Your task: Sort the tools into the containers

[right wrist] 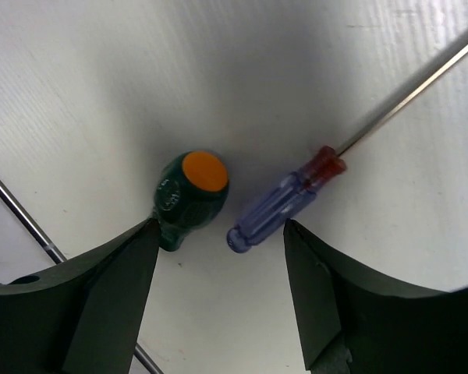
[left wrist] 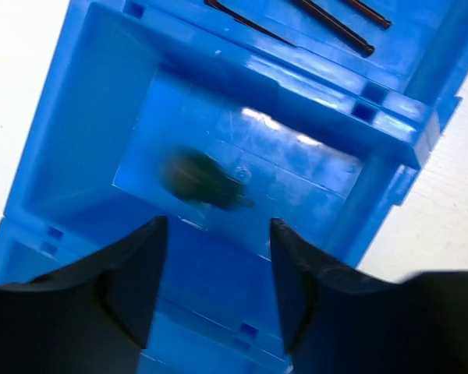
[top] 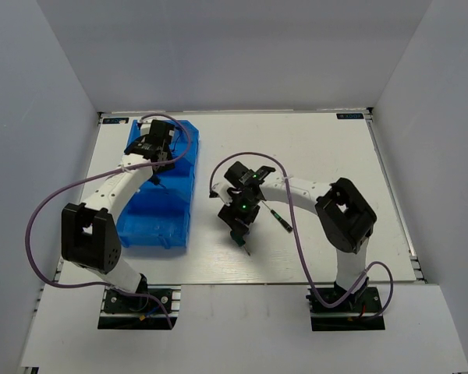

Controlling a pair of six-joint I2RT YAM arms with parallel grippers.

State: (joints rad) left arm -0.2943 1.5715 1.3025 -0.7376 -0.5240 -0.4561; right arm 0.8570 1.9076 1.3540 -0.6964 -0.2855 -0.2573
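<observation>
The jaws of the left gripper [left wrist: 218, 227] are held apart with nothing between them, above a bright blue plastic bin tray [left wrist: 78, 132] with divided compartments. In the compartment just beyond the jaw tips a stubby dark-green tool [left wrist: 201, 178] is seen, too blurred to be identified. Its long axis runs roughly across the gap, with the narrower end turned toward the jaw on the right of the view. In the next compartment, farther from the jaws, thin dark reddish-brown hex keys [left wrist: 333, 26] are laid slantwise. The jaws of the right gripper [right wrist: 220, 227] are likewise parted and empty, over the white table [right wrist: 101, 78]. Just beyond their tips two tools are found side by side. A stubby green-handled screwdriver [right wrist: 189, 199] is placed by the left-hand jaw, its orange end cap turned toward the camera and its body slanting down toward that jaw. A translucent blue-handled screwdriver [right wrist: 269, 212] is laid with its butt nearest the jaws, its red collar and bare shaft pointing away, up to the right. A second thin metal shaft [right wrist: 19, 209] is seen running slantwise outside the left-hand jaw.
</observation>
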